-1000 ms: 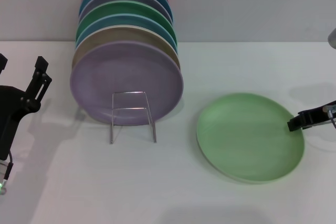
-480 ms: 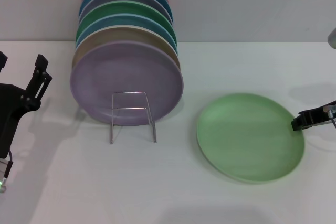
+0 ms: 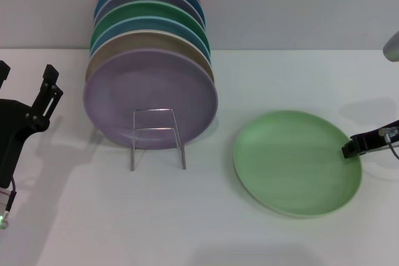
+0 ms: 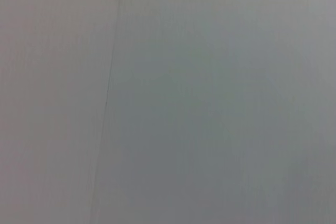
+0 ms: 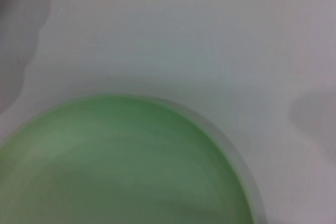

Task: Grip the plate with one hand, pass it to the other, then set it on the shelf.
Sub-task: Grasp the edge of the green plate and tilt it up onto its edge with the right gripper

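The light mint-green plate (image 3: 296, 163) lies flat on the white table at the right. It also fills the lower part of the right wrist view (image 5: 121, 166). My right gripper (image 3: 349, 147) reaches in from the right edge, and its dark tip is at the plate's right rim. The shelf (image 3: 157, 132), a thin silver wire rack, stands left of the plate with its squared front loop empty. My left gripper (image 3: 26, 91) is open and empty at the far left, pointing up and away from the rack.
Several coloured plates stand on edge in the rack, with a lilac plate (image 3: 149, 95) at the front. A grey wall runs behind the table. The left wrist view shows only a plain grey surface.
My right gripper's tip drew back slightly to the right, then returned to the plate's rim. The plate and the left arm have not moved.
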Robot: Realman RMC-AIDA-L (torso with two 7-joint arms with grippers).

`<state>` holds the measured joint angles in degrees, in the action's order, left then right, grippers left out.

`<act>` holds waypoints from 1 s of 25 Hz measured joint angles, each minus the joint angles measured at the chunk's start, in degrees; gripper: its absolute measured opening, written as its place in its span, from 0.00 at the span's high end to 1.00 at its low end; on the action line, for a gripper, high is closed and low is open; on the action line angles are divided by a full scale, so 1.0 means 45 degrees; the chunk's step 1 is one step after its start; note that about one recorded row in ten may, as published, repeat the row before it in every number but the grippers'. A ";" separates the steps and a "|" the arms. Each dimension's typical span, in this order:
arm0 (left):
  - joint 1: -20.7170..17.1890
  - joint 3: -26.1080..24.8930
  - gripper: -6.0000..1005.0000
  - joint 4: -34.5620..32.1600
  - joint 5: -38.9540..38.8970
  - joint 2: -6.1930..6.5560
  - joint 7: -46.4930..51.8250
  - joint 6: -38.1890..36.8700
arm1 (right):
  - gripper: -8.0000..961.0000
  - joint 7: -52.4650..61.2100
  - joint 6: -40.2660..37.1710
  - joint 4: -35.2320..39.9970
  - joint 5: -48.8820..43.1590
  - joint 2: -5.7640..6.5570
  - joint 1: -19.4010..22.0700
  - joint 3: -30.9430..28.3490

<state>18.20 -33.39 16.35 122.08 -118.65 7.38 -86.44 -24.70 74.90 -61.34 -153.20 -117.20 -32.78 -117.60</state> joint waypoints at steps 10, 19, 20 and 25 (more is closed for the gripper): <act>-0.0074 0.0039 0.23 0.0000 0.0000 0.0000 0.0000 -0.0099 | 0.81 -0.0067 -0.0019 0.0017 0.0000 -0.0010 0.0000 -0.0001; -0.0088 0.0040 0.23 0.0000 0.0000 0.0001 0.0000 -0.0232 | 0.83 -0.0292 -0.0024 0.0037 0.0014 -0.0022 -0.0016 -0.0001; -0.0091 0.0038 0.24 0.0000 0.0000 0.0001 0.0000 -0.0249 | 0.85 -0.0349 -0.0025 0.0038 0.0022 -0.0031 -0.0012 -0.0001; -0.0106 0.0039 0.24 -0.0001 0.0000 0.0001 0.0001 -0.0303 | 0.89 -0.0409 0.0000 0.0038 0.0024 -0.0072 -0.0018 -0.0002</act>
<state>17.73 -33.22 16.34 122.08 -118.65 7.38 -87.81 -26.54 74.90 -61.17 -153.10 -117.52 -32.87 -117.60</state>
